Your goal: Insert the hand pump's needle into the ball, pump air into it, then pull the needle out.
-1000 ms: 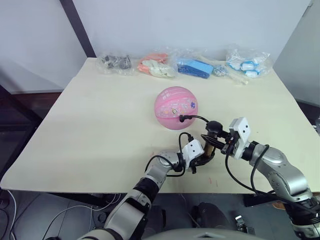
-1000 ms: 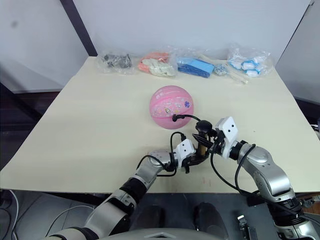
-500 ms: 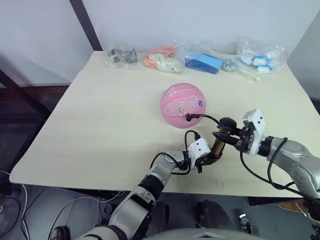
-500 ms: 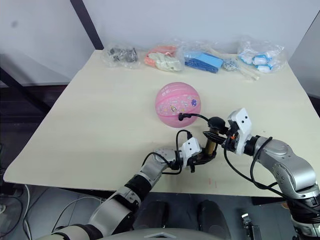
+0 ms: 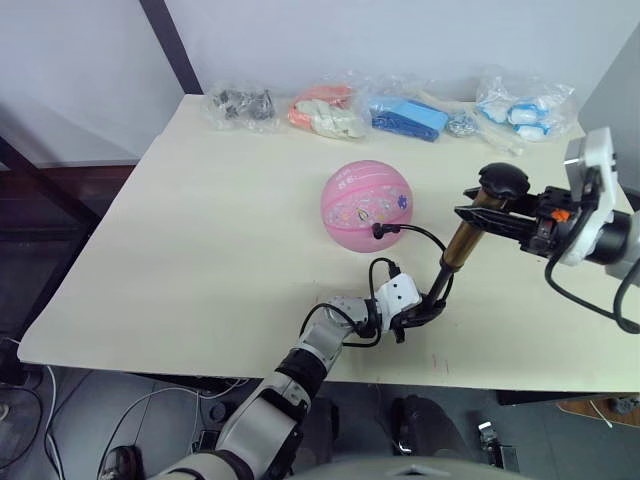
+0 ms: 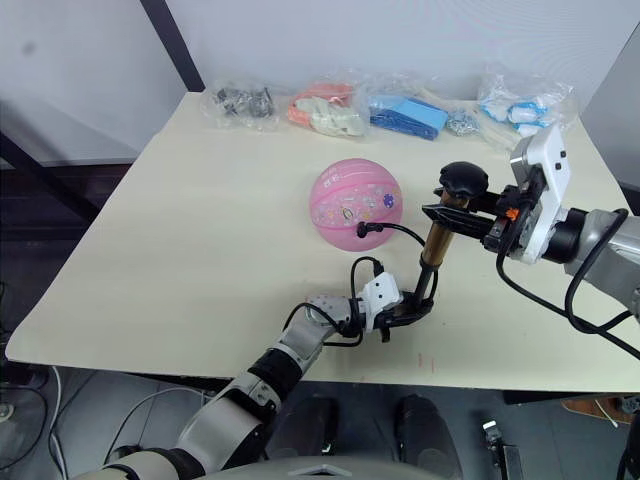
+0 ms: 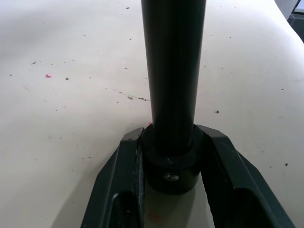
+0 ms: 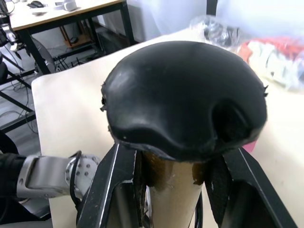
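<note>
The right gripper, clenched under the hand pump's T-handle, is raising it for an upstroke; the left gripper is clamping its base, needle seemingly seated in the pink ball beyond

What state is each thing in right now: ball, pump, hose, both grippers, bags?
Pink rubber ball: round, resting on the table, hose plugged in.
Bronze-gold hand pump: tilted, handle pulled out.
Thin black hose: slack, looped.
Left gripper: shut on the pump's black base.
Right gripper: shut under the black handle.
Clear plastic bags: closed, along the far edge.
</note>
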Tool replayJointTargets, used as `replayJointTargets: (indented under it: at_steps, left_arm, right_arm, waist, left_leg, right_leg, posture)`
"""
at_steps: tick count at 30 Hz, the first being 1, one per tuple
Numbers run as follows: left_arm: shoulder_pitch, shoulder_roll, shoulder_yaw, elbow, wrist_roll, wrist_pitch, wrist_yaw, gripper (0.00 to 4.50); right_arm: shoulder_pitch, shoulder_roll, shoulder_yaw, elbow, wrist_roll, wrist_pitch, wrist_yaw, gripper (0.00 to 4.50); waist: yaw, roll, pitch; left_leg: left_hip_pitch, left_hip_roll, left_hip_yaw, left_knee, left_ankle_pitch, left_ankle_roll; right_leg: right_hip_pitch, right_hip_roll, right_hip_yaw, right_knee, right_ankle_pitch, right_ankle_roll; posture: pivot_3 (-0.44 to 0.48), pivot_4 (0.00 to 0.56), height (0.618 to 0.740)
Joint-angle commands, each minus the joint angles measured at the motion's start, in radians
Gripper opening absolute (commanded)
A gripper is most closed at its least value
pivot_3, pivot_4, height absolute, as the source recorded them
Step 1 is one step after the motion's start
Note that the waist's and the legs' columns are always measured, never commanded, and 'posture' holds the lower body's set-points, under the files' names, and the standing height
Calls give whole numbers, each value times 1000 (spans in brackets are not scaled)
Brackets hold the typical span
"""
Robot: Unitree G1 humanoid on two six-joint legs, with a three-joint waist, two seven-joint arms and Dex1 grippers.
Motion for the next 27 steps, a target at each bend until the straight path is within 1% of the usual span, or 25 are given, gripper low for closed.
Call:
replayJointTargets:
  at_steps: [1, 2, 4, 5, 7, 9, 12, 15, 18, 20, 22, 27]
  left_arm:
    - [30, 32, -11, 53, 26, 23, -4, 1122]
    - [29, 31, -11, 54, 26, 22, -3, 1122]
    - [28, 31, -13, 54, 26, 22, -3, 1122]
    - [28, 32, -13, 50, 25, 24, -3, 1122]
    - [31, 34, -14, 40, 24, 28, -4, 1122]
    - [37, 38, -15, 21, 22, 36, -5, 1122]
    - [49, 44, -18, -7, 19, 49, -4, 1122]
    - [63, 50, -19, -30, 19, 60, 0, 1122]
    - [67, 52, -19, -33, 19, 62, 3, 1122]
    - [62, 53, -14, -7, 21, 48, 9, 1122]
    - [57, 54, -10, 11, 21, 38, 12, 1122]
    - [31, 41, -4, 68, 23, 19, 23, 1122]
  right_arm:
    - [-46, -30, -86, -20, 17, -27, -33, 1053]
    - [-20, -25, -64, -22, -8, -35, -29, 1053]
    - [65, -21, 21, -26, -109, -72, -6, 1053]
    - [105, 9, 64, -15, -146, -96, -5, 1053]
    - [152, 69, 120, 13, -178, -133, -7, 1053]
    - [201, 112, 195, 50, -247, -187, 6, 1053]
    - [254, 173, 300, 110, -337, -253, 24, 1053]
    - [296, 230, 420, 191, -441, -315, 46, 1053]
    - [316, 276, 468, 256, -498, -354, 63, 1053]
    - [348, 321, 547, 362, -576, -406, 84, 1053]
    - [367, 348, 584, 415, -626, -439, 103, 1053]
    - [373, 354, 558, 397, -655, -453, 125, 1053]
  waist:
    - [0, 0, 0]
    - [1, 0, 0]
    - [2, 0, 0]
    - [2, 0, 0]
    - [-1, -8, -6]
    - [-6, -13, -10]
    - [-20, -16, -13]
    - [-26, -13, -14]
    - [-25, -14, -17]
    - [-25, -16, -23]
    - [-25, -18, -30]
    - [-26, -19, -33]
  left_leg:
    - [0, 0, 0, 0, 0, 0]
    - [0, 0, 0, 0, 0, 0]
    - [0, 0, 1, 1, 0, 0]
    - [0, 0, 1, 1, 0, 0]
    - [2, 1, 1, 1, 0, 0]
    - [4, 2, 1, 1, 0, 0]
    - [8, 4, 0, 1, 0, 0]
    - [20, 6, 1, -2, 0, 0]
    - [22, 7, 0, -5, 0, 0]
    - [23, 6, -1, -6, 0, 0]
    - [24, 6, -1, -9, 0, 0]
    - [30, 7, 0, -10, 0, 0]
  right_leg:
    - [0, 0, 0, 0, 0, 0]
    - [0, 0, 0, 0, 0, 0]
    - [0, 0, 0, 0, 0, 0]
    - [0, 0, 1, 0, 0, 0]
    - [2, 1, 1, 0, 0, 0]
    - [4, 2, 1, 0, 0, 0]
    - [8, 4, 0, 0, -1, 2]
    - [17, 4, 0, 0, -2, -1]
    - [18, 5, 0, 0, -2, -1]
    - [18, 6, -1, 0, -2, -1]
    - [18, 7, -1, -1, -3, -3]
    - [22, 6, 0, -1, -4, -5]
  posture:
    - [0, 150, 740]
    - [0, 150, 740]
    - [0, 150, 740]
    - [0, 150, 740]
    - [0, 150, 740]
    - [0, 150, 740]
    - [0, 150, 740]
    - [0, 150, 740]
    - [0, 150, 740]
    - [0, 150, 740]
    - [0, 150, 740]
    - [0, 150, 740]
